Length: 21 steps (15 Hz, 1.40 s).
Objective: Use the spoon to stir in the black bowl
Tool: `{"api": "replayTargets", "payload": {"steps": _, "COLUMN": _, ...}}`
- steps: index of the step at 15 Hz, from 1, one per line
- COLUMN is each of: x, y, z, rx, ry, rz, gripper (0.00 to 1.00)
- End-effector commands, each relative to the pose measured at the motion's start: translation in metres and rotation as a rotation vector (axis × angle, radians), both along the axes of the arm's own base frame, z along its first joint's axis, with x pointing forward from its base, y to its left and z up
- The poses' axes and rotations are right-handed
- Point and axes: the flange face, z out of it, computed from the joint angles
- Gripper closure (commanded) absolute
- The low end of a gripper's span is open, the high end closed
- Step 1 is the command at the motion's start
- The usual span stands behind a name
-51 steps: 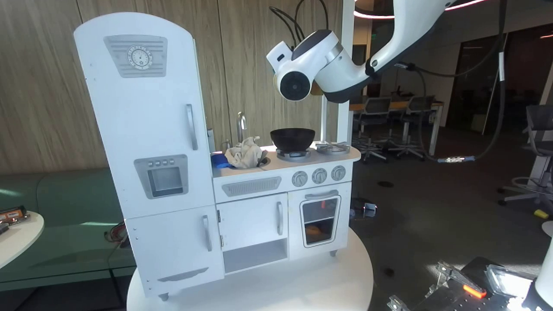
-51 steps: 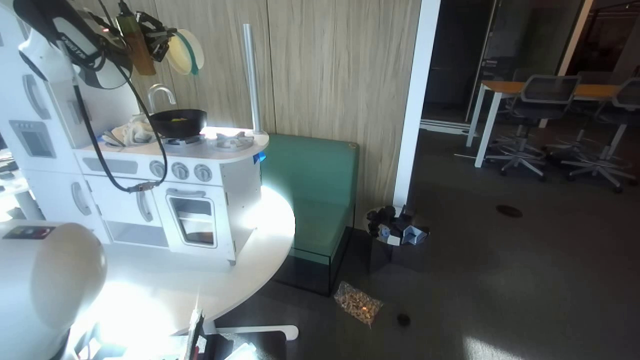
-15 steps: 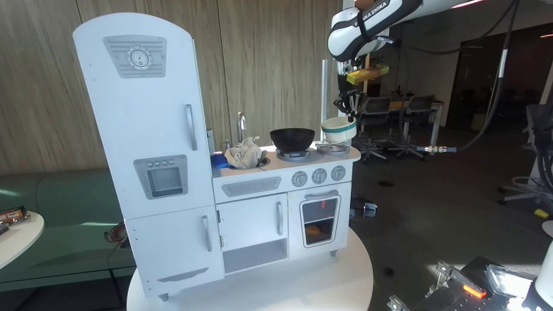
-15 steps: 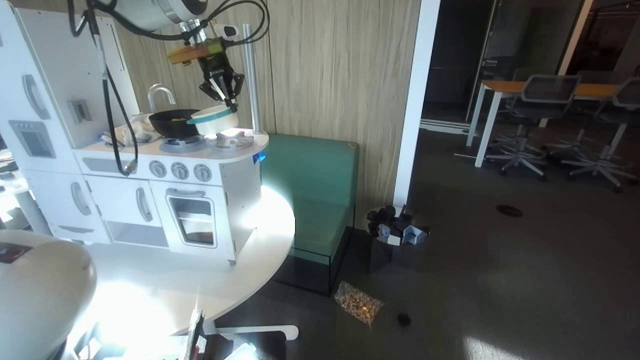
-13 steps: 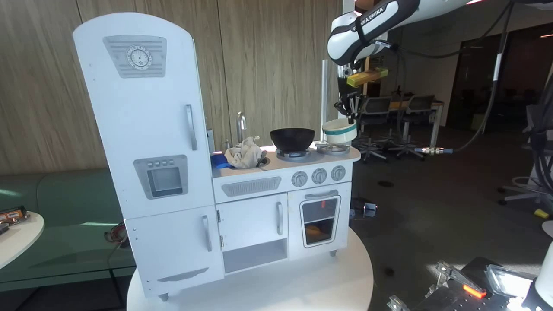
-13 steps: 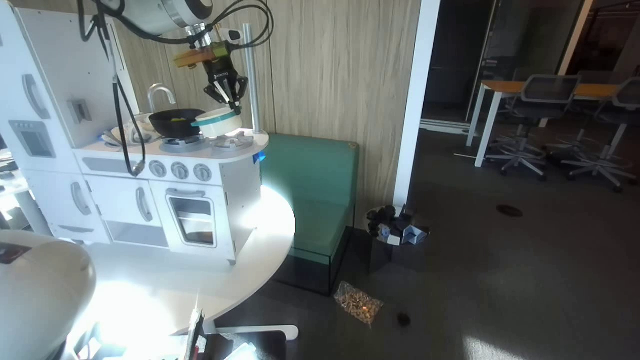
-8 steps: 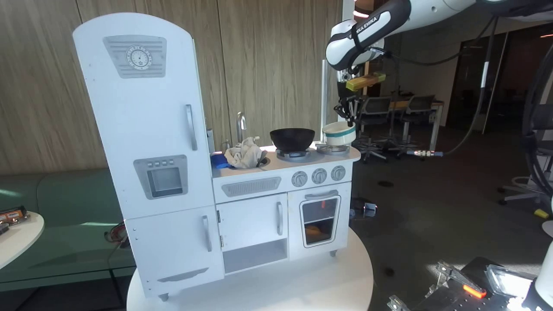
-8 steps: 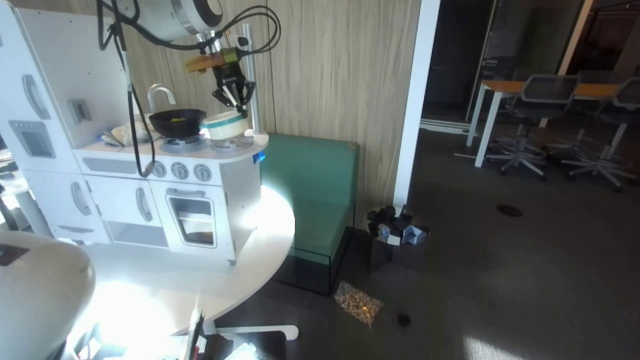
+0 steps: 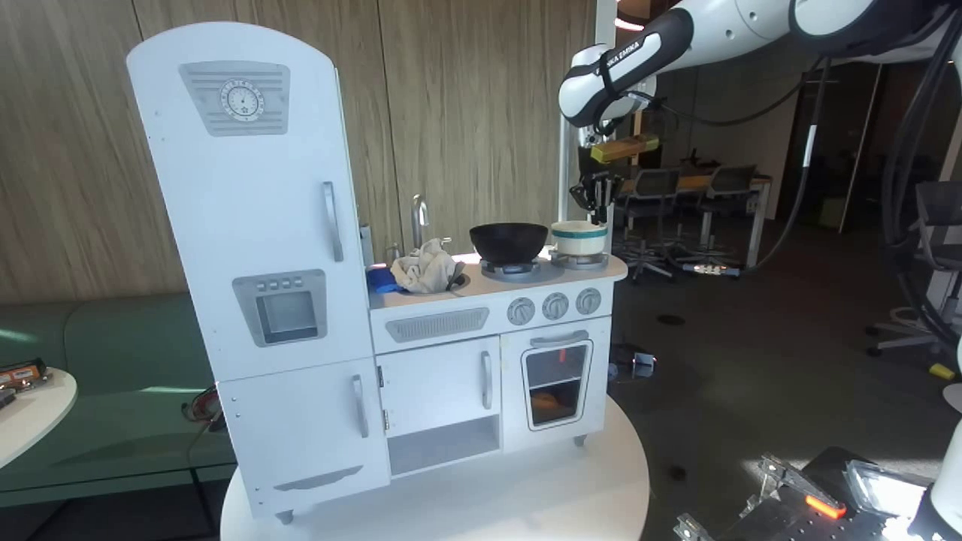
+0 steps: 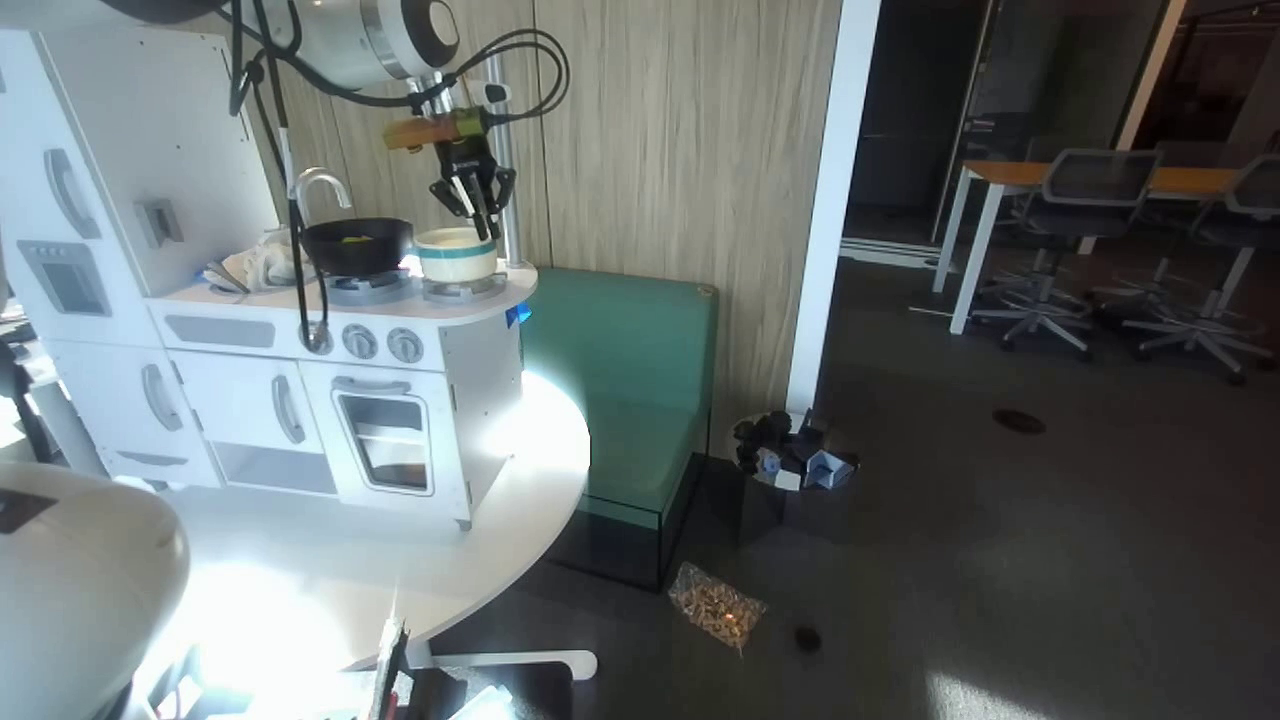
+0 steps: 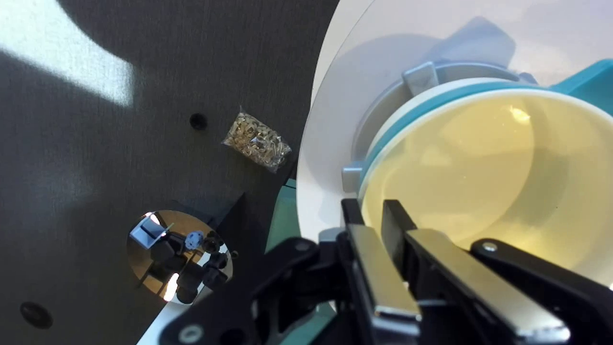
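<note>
A white pot [image 9: 579, 244] with a teal band and handle sits level on a burner in both exterior views [image 10: 455, 264]; its pale yellow inside fills much of the wrist view [image 11: 479, 167]. My gripper is at the pot's rim in both exterior views [image 9: 598, 219] [image 10: 489, 232]. In the wrist view my gripper [image 11: 371, 203] has its fingers a little apart, one outside the rim and one inside. The black bowl [image 9: 509, 242] stands on the neighbouring burner; something yellow-green [image 10: 357, 239] lies in it. No spoon can be made out.
A beige cloth [image 9: 426, 267] lies in the sink by the faucet [image 9: 419, 218]. A silver post [image 10: 508, 160] stands upright behind my gripper. The tall toy fridge [image 9: 248, 188] rises beyond the sink. The counter's rounded end [image 10: 530, 278] is close to the pot.
The pot was carried away from the sink side, turned from sideways to upright, and lowered from a tilt onto the burner. My gripper came down with it, and its fingers now look slightly parted.
</note>
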Motion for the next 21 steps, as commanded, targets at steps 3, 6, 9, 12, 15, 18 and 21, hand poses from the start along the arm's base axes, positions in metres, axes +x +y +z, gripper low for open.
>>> {"api": "replayTargets", "payload": {"steps": 3, "x": 0.006, "y": -0.009, "z": 0.02, "rx": 0.028, "ry": -0.027, "rz": -0.023, "gripper": 0.33}}
{"api": "replayTargets", "payload": {"steps": 6, "x": -0.01, "y": 0.009, "z": 0.049, "rx": -0.012, "ry": -0.01, "rz": -0.031, "gripper": 0.11}}
{"api": "replayTargets", "payload": {"steps": 9, "x": -0.027, "y": 0.062, "z": 0.079, "rx": -0.046, "ry": 0.006, "rz": 0.016, "gripper": 0.0}}
{"api": "replayTargets", "payload": {"steps": 12, "x": -0.045, "y": 0.135, "z": 0.094, "rx": -0.057, "ry": 0.049, "rz": 0.154, "gripper": 0.0}}
{"api": "replayTargets", "payload": {"steps": 15, "x": -0.065, "y": 0.212, "z": 0.092, "rx": -0.038, "ry": 0.137, "rz": 0.336, "gripper": 0.0}}
{"api": "replayTargets", "payload": {"steps": 18, "x": -0.078, "y": 0.27, "z": 0.079, "rx": -0.032, "ry": 0.199, "rz": 0.499, "gripper": 0.0}}
{"api": "replayTargets", "payload": {"steps": 21, "x": -0.078, "y": 0.301, "z": 0.05, "rx": -0.071, "ry": 0.273, "rz": 0.647, "gripper": 0.0}}
